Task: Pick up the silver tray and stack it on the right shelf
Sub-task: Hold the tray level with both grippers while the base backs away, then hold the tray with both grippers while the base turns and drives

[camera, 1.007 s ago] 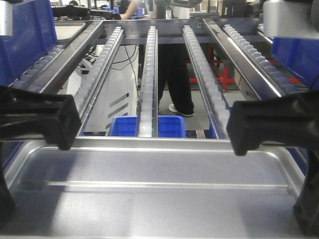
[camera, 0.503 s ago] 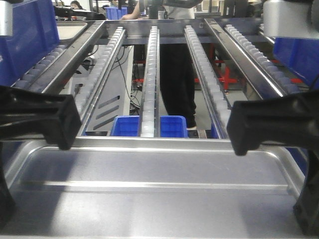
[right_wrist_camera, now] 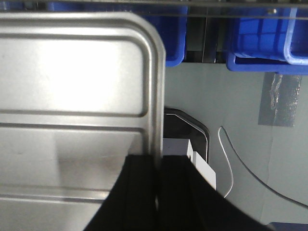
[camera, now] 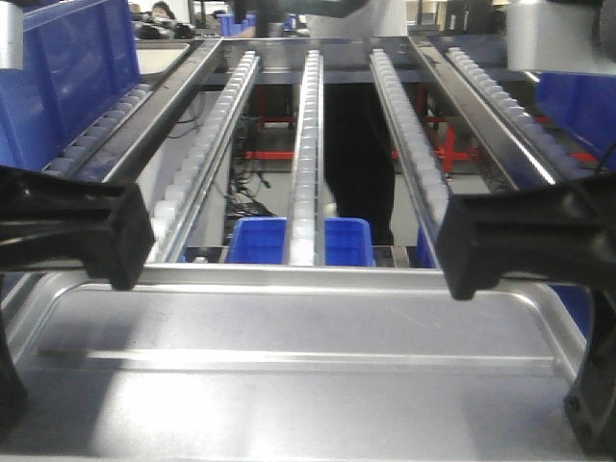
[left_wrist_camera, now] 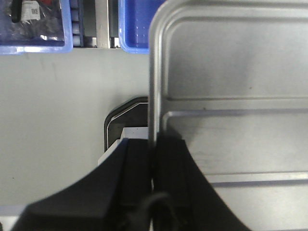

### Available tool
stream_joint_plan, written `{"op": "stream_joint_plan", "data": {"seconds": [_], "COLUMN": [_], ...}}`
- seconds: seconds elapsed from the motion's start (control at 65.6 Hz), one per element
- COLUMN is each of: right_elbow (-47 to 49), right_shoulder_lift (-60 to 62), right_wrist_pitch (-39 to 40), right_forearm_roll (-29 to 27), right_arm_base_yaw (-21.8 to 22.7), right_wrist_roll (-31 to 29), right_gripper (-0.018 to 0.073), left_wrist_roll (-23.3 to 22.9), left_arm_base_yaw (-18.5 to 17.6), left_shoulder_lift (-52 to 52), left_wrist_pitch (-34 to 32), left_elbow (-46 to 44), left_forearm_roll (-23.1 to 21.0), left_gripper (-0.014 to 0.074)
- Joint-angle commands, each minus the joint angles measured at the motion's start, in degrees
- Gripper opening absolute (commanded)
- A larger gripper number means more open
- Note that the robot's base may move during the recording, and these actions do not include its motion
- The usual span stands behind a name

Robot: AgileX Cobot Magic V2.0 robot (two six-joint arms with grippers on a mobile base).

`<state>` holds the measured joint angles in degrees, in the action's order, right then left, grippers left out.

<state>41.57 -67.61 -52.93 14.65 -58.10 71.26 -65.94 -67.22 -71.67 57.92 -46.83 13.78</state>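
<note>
In the front view, the silver tray (camera: 308, 375) is hanging level in the near foreground, its far rim lying just short of the near end of the roller rack in front. The left pincer (camera: 125, 252) is gripping the tray's left rim and the right pincer (camera: 467, 252) is gripping its right rim. The rack's roller lanes are running away toward the far side. A blue bin (camera: 58, 87) is standing at the left, and blue crates (camera: 258, 241) are showing below between the lanes.

In the left wrist view, the left pincer is clamping the tray's thin raised rim, with one of its fingers (left_wrist_camera: 137, 163) lying outside the rim and the other inside on the tray's bottom. Grey floor (left_wrist_camera: 57, 96) is showing beneath, so the tray is being carried in the air and is not resting on anything.

In the right wrist view, the right pincer is biting the opposite rim in the same manner, closed on the metal, again with floor beneath.

The tray is looking stiff and thin, and probably light, but it is polished and therefore likely slippery, with the rim offering the only real purchase. Holding both ends at once seems right, since one grip alone would likely let the tray pivot or slide out. The pincers will probably need to be travelling together and level as the tray goes onto the right shelf.
</note>
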Motion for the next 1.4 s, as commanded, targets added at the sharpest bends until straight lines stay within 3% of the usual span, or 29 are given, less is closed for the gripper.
{"op": "stream_joint_plan", "data": {"seconds": [0.0,1.388], "right_elbow": [1.4,1.4], "right_shoulder_lift": [1.4,1.4], "right_wrist_pitch": [-0.6,-0.6], "right_forearm_roll": [3.2,3.2], "right_arm_base_yaw": [0.1,0.1], "right_wrist_roll": [-0.5,-0.5], "right_gripper": [0.0069,0.0069], "left_wrist_roll": [0.7,0.7], "left_arm_base_yaw": [-0.6,-0.6], "left_shoulder_lift": [1.5,1.5], "left_wrist_pitch": [2.0,2.0], "left_elbow": [-1.2,-1.2], "left_forearm_roll": [1.2,1.2], "left_gripper": [-0.0100,-0.0100]}}
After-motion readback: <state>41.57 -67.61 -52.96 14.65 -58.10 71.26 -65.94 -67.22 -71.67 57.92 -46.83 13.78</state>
